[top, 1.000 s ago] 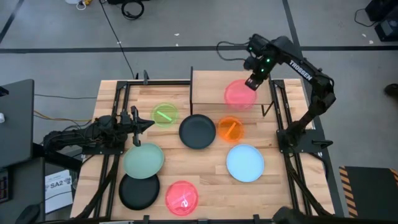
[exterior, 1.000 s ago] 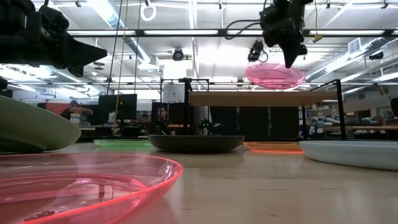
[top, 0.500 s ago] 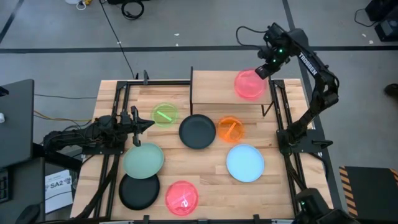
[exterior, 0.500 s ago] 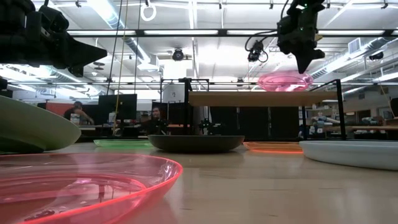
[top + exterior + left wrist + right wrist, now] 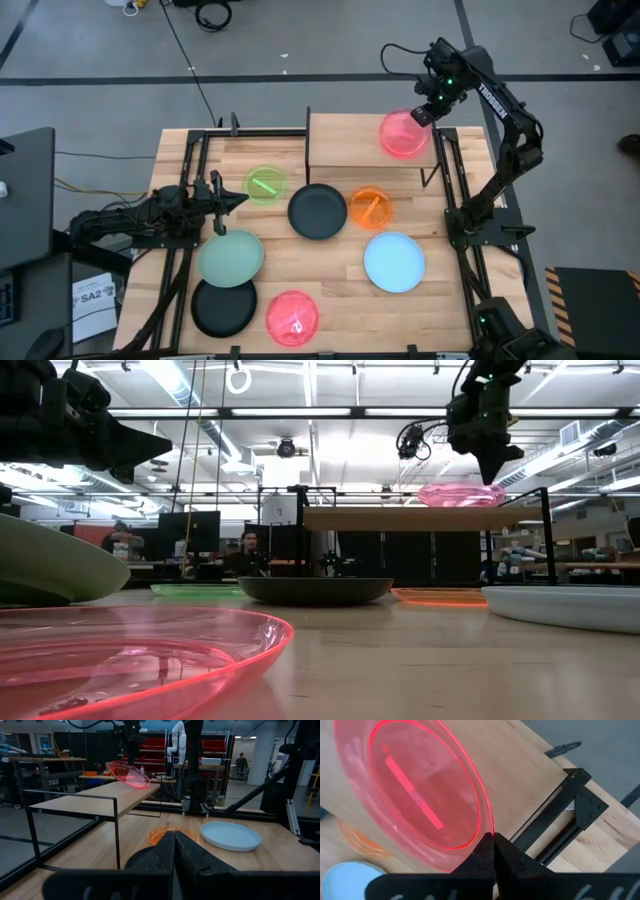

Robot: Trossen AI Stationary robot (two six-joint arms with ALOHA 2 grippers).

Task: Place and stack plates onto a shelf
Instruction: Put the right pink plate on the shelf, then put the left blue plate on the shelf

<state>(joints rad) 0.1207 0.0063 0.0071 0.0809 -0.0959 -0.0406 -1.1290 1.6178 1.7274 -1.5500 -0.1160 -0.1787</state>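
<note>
My right gripper (image 5: 421, 115) is over the right end of the shelf (image 5: 345, 142), shut on a translucent pink plate (image 5: 403, 134). The plate hangs tilted just over the board (image 5: 400, 517); whether its low edge touches, I cannot tell. My left gripper (image 5: 226, 200) waits shut at the table's left, above the far edge of the pale green plate (image 5: 231, 257). On the tabletop lie the lime green (image 5: 265, 185), black (image 5: 318, 211), orange (image 5: 371, 208), light blue (image 5: 394, 262), second black (image 5: 224, 307) and red (image 5: 293, 317) plates. My right gripper pinches the pink plate's rim (image 5: 489, 829) between its two fingers, at the plate's far right edge. The fingers (image 5: 492, 468) come from above, pointing down. The plate reaches out from them toward the table's left, slightly tilted, its body (image 5: 129, 774) over the shelf's right end.
The shelf's left half (image 5: 330, 138) is bare wood. Black metal frame rails (image 5: 455, 190) run along the table's left and right sides. The shelf's thin black legs (image 5: 116, 832) stand near the black and orange plates. People sit in the room beyond (image 5: 247, 550).
My right gripper has carried the pink plate from the shelf's near edge toward the far right and lowered it close to the board. Most of that travel came first; in the last half second it only sank a little. The left arm has kept still.
</note>
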